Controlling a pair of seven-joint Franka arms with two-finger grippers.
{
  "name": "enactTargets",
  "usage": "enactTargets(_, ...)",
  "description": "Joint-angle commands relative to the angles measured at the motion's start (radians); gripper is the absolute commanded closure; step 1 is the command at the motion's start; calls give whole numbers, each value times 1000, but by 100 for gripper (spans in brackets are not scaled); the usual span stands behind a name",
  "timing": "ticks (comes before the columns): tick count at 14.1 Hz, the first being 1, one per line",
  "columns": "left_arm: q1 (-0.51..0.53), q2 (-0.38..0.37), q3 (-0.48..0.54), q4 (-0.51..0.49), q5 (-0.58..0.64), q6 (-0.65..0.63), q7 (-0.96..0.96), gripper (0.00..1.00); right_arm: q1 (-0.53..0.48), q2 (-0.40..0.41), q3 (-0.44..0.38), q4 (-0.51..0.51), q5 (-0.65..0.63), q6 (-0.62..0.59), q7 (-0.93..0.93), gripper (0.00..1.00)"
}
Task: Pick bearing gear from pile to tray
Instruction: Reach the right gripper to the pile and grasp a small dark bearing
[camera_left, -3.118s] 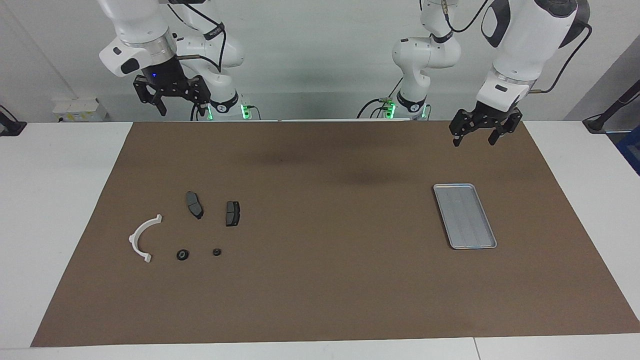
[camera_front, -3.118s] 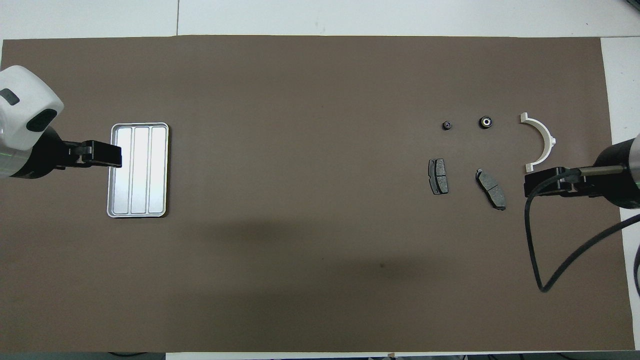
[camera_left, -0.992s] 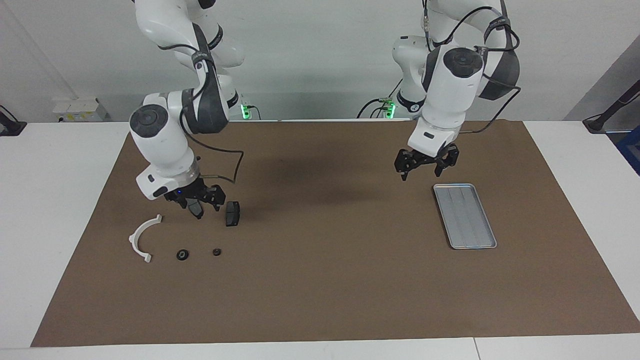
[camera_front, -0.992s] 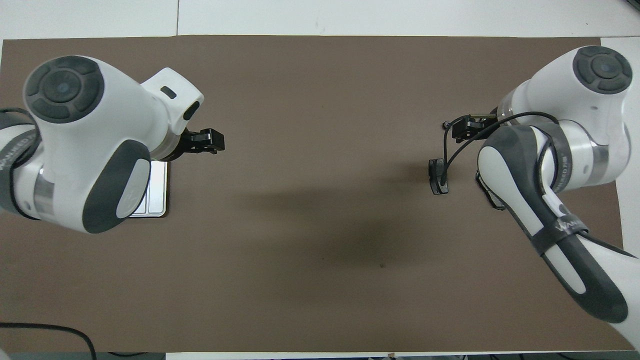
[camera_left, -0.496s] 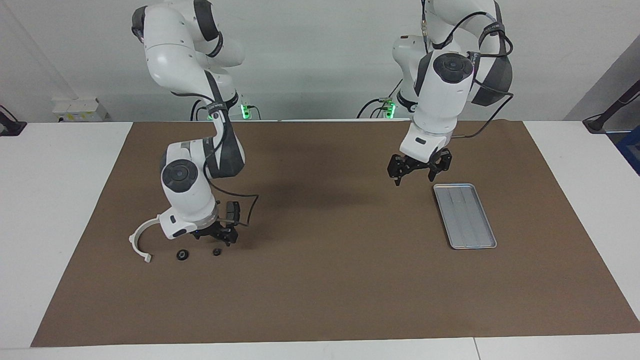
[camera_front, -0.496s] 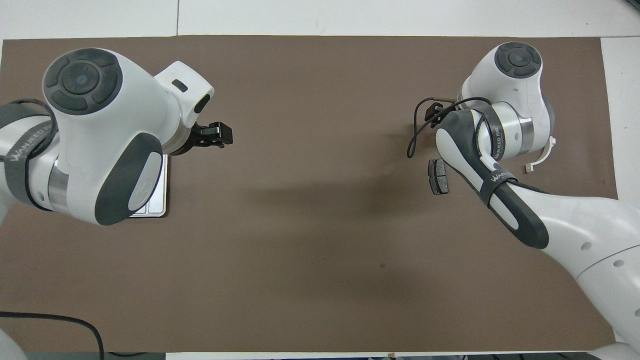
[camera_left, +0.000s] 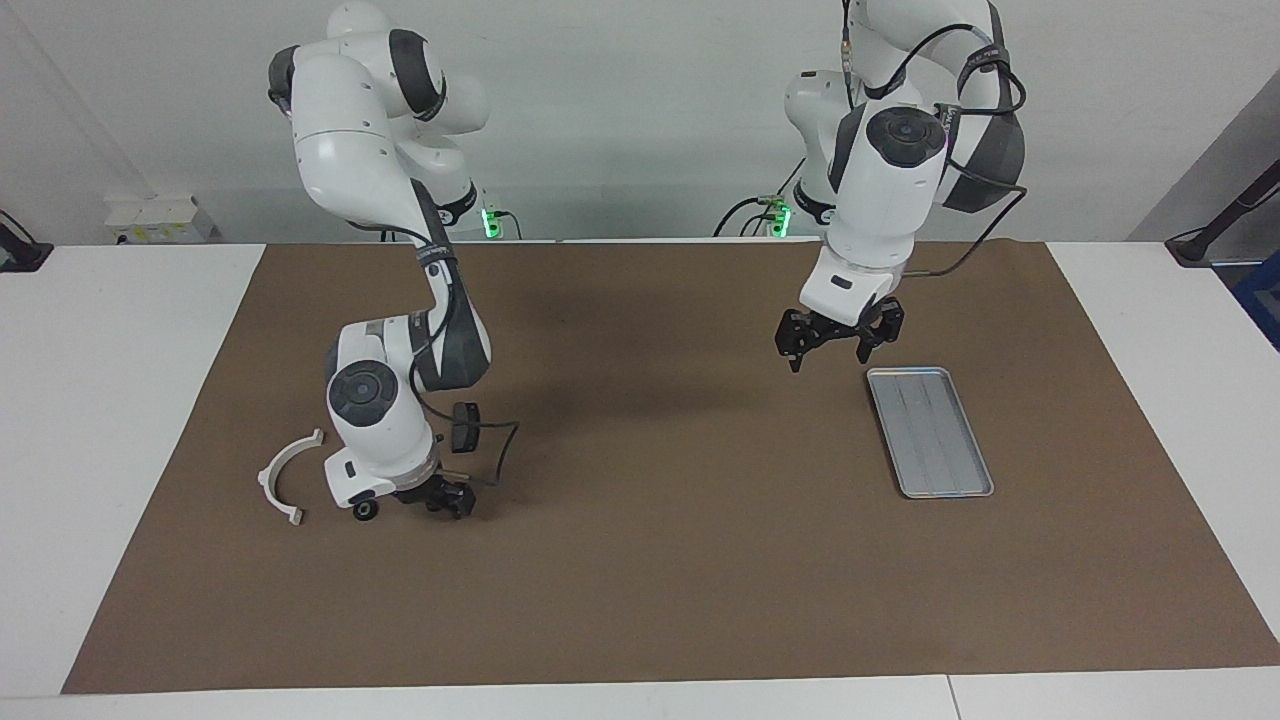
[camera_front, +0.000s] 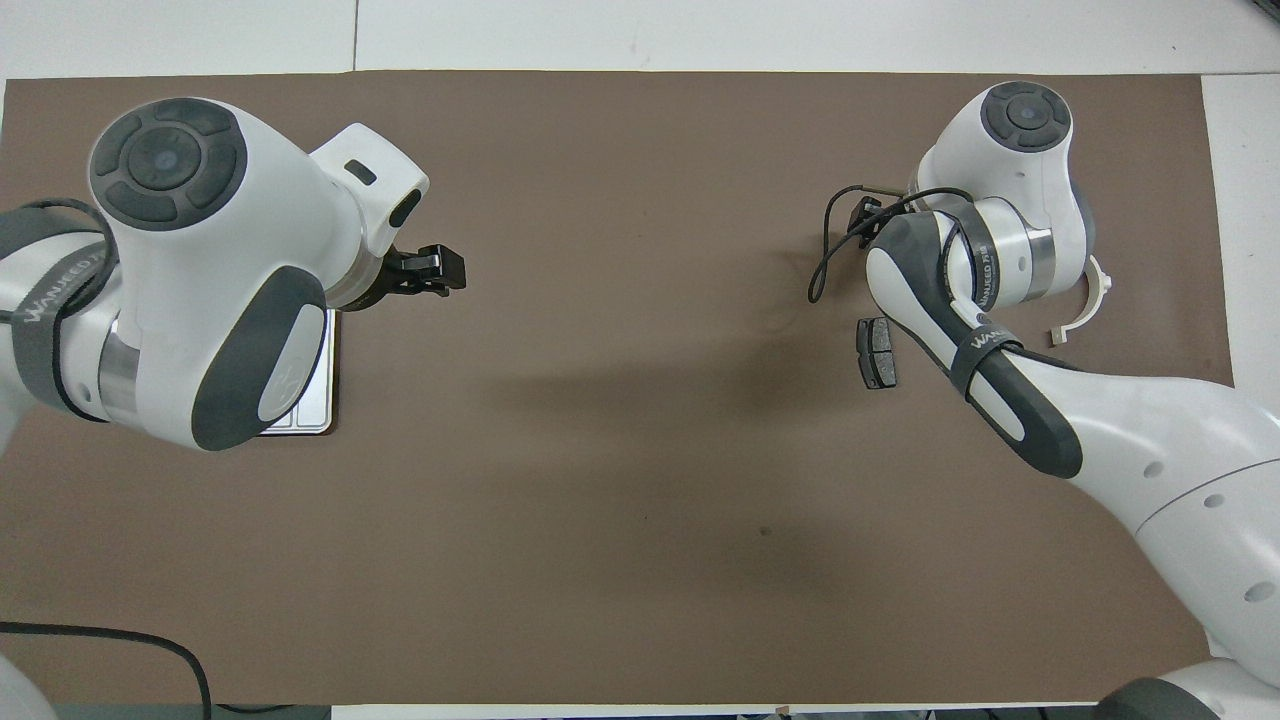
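Down comes the right gripper (camera_left: 446, 500) since a few seconds ago, dropping from above the dark plates to worktop level at the spot where the smaller black round piece lay; that piece is now hidden under the jaws. Whether those jaws are open around it or already closed, I cannot tell. Just beside the gripper, toward the right arm's end of the worktop, sits the larger black round piece (camera_left: 365, 510), with the white half-ring bracket (camera_left: 285, 472) a little further that way. One dark plate (camera_left: 463, 424) shows nearer to the robots than the gripper; the other is hidden by the arm.

Over at the other end, the left gripper (camera_left: 826, 352) waits in the air with its jaws spread open, over the bare brown mat (camera_left: 700, 560) beside the tray (camera_left: 930, 432), which has nothing in it.

Now the risks, as I judge them. A part this small and round could squirt out sideways if the jaws close off-centre, or roll away across the mat. The wrist is low and close to the larger round piece, so a small sideways shift could knock it. The loose cable hanging by the gripper could also drag over the plate.
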Motion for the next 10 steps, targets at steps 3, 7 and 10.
enactTargets(3, -8, -1, 6, -12, 24, 26, -15, 0, -21, 8, 12, 1, -3, -4, 40, 100)
enactTargets(7, -8, -2, 4, -18, 24, 31, -15, 0, -21, 5, 12, 1, 8, -13, 31, 100)
enactTargets(10, -8, -2, 4, -18, 24, 37, -23, 0, -18, -39, 17, 70, -3, -183, -35, 100)
